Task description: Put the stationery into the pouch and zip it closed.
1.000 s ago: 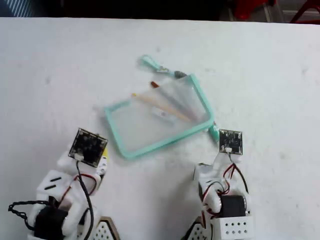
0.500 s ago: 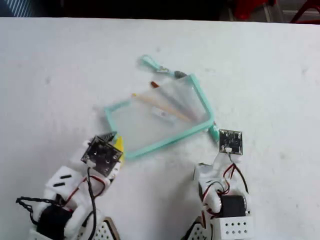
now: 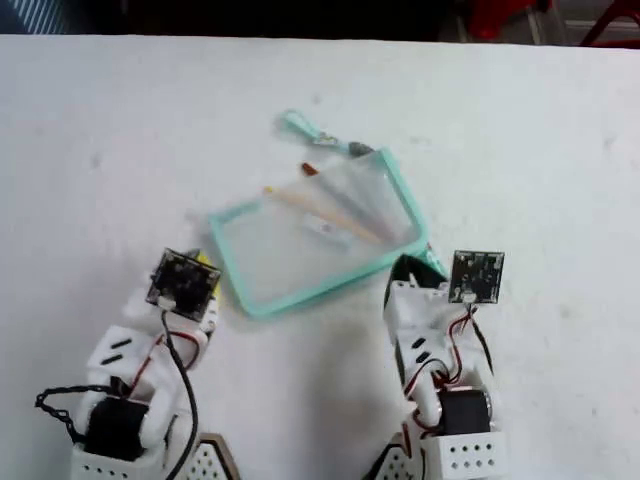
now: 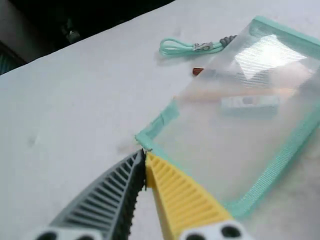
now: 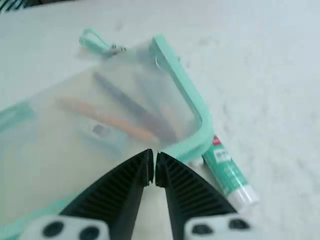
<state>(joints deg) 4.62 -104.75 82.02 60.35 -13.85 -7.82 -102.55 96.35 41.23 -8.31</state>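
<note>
White table (image 3: 100, 120) held a clear mint-trimmed zip pouch (image 3: 270, 255) (orange pencil (image 3: 322, 212) inside); left gripper (image 4: 144, 156) fingers together at its corner, right gripper (image 5: 152, 162) likewise.

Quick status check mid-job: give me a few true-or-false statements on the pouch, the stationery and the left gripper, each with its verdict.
1. The glue stick lies outside the pouch. True.
2. The left gripper is wide open. False: its fingers are shut, with the tips by a pouch corner.
3. A pencil shows through the pouch's clear side. True.
4. The strap lies under an arm. False: it lies at the pouch's far corner, away from both arms.
5. The pouch is lifted off the table. False: it lies flat on it.
</note>
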